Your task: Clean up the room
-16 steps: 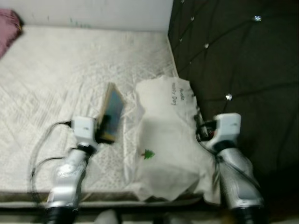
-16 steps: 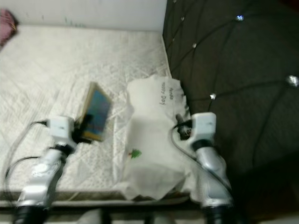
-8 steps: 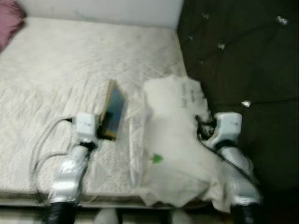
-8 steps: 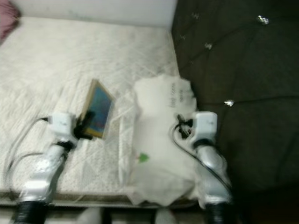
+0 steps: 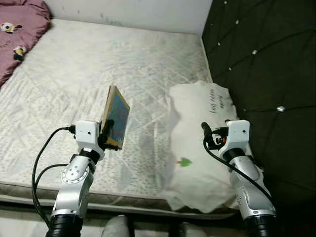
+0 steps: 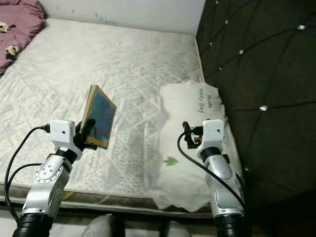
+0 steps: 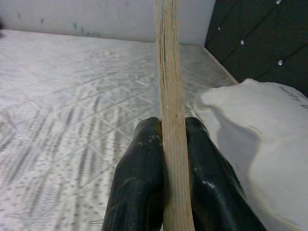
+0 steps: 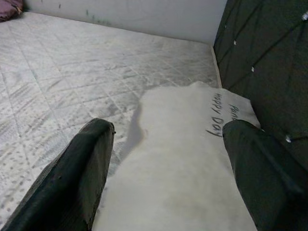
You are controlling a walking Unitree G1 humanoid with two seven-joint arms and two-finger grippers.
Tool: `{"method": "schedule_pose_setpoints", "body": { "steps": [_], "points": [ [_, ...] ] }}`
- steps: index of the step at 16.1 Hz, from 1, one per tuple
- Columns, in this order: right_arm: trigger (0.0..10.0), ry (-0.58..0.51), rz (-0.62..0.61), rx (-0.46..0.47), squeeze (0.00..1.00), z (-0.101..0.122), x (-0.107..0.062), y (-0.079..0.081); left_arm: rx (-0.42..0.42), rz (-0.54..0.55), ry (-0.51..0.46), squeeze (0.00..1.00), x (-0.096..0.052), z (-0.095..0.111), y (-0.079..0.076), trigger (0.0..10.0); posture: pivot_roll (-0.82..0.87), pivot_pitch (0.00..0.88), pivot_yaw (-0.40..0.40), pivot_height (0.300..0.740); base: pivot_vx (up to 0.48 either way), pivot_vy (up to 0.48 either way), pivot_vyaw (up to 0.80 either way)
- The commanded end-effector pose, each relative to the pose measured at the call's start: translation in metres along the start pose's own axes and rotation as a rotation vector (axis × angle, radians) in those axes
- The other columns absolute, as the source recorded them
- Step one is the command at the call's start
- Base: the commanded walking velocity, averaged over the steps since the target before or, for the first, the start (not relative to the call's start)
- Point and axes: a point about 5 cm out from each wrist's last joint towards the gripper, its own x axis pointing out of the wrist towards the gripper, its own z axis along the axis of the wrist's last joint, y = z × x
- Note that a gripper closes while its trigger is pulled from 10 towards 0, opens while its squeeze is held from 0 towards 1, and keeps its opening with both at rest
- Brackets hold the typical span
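A thin book (image 5: 115, 117) with a colourful blue cover is held upright above the white quilted mattress (image 5: 108, 64). My left gripper (image 5: 106, 138) is shut on the book's lower edge; in the left wrist view both black fingers (image 7: 139, 187) press the book's page edge (image 7: 169, 96). A white pillow (image 5: 197, 148) with a small green tree print and handwriting lies at the mattress's right side against the headboard. My right gripper (image 5: 206, 132) hovers open over the pillow (image 8: 183, 163), its fingers (image 8: 77, 178) wide apart with nothing between them.
A dark tufted headboard (image 5: 266, 59) with shiny studs rises on the right. A pink blanket (image 5: 17, 29) with cartoon prints lies at the far left corner. A white wall (image 5: 128, 10) bounds the far side. The mattress's near edge (image 5: 123, 197) runs just before me.
The camera has shifted and sharpened, so more of the far-left mattress and the pink blanket show. Both arms hold about the same pose, with the book still gripped.
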Motion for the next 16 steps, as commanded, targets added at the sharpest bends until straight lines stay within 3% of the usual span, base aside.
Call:
{"method": "schedule_pose_setpoints", "body": {
  "steps": [1,5,10,16],
  "points": [
    [10.0,-0.008,-0.010,0.001,0.00,0.002,0.000,-0.001,0.017,-0.002,-0.035,0.00,0.001,0.009,0.003,10.0,-0.04,0.088,-0.056,0.740,0.000,0.442,0.00],
    [10.0,-0.010,-0.014,-0.001,0.00,0.002,0.001,-0.002,0.037,-0.005,0.017,0.00,-0.001,0.000,-0.001,10.0,-0.03,0.092,-0.057,0.740,0.000,0.000,0.00],
    [10.0,-0.014,-0.021,0.005,0.00,0.003,0.002,-0.003,-0.002,0.056,0.039,0.00,0.000,-0.003,0.009,10.0,-0.04,0.090,-0.057,0.740,0.000,0.000,0.00],
    [10.0,-0.019,-0.019,0.007,0.00,0.004,0.003,-0.003,-0.007,0.043,0.044,0.00,0.001,-0.004,0.007,10.0,-0.04,0.090,-0.060,0.667,0.000,0.000,0.00]
  ]
}}
